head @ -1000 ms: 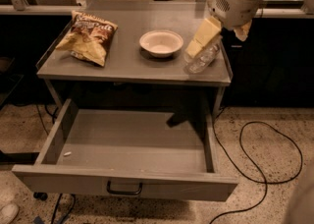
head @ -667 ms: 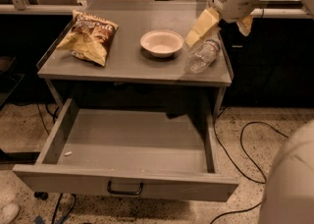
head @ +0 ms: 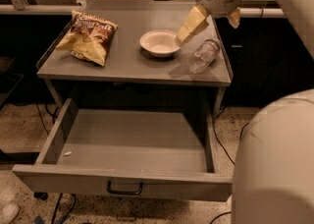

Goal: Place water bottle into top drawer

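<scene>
The water bottle (head: 203, 55) is clear plastic and lies on its side near the right edge of the grey tabletop (head: 122, 56), just right of the white bowl (head: 159, 42). My gripper (head: 210, 29) hangs above and slightly behind the bottle, open and empty. Its pale yellow fingers (head: 191, 24) are spread apart and touch nothing. The top drawer (head: 132, 144) is pulled fully out below the tabletop. It is empty except for a small white speck at its left. Its dark pull handle (head: 125, 188) sits at the centre of the front panel.
A brown chip bag (head: 88, 36) lies on the left of the tabletop. My own arm or body (head: 274, 159) fills the lower right. Cables run over the speckled floor (head: 29, 120) on both sides. Office chairs stand at the back.
My gripper has moved sideways away from the bottle. One finger overlapped the bottle before and now stands apart from it. The bottle still lies on the tabletop.
</scene>
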You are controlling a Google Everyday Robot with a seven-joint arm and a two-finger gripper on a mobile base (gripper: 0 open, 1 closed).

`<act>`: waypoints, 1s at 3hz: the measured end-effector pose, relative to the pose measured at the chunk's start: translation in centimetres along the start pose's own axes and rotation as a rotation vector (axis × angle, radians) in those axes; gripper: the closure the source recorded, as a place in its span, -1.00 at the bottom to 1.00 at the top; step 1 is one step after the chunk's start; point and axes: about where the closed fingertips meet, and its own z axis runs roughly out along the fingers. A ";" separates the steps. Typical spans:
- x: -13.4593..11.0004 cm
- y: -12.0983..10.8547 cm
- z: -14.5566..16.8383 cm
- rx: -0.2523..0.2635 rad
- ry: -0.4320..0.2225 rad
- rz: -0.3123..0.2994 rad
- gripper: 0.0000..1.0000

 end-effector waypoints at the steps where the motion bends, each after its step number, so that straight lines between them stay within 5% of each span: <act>1: -0.7 -0.1 0.2 0.004 -0.020 -0.001 -1.00; 2: -1.4 -0.4 1.0 0.002 -0.013 0.015 -1.00; 3: -0.9 -3.6 5.6 0.107 0.103 0.108 -1.00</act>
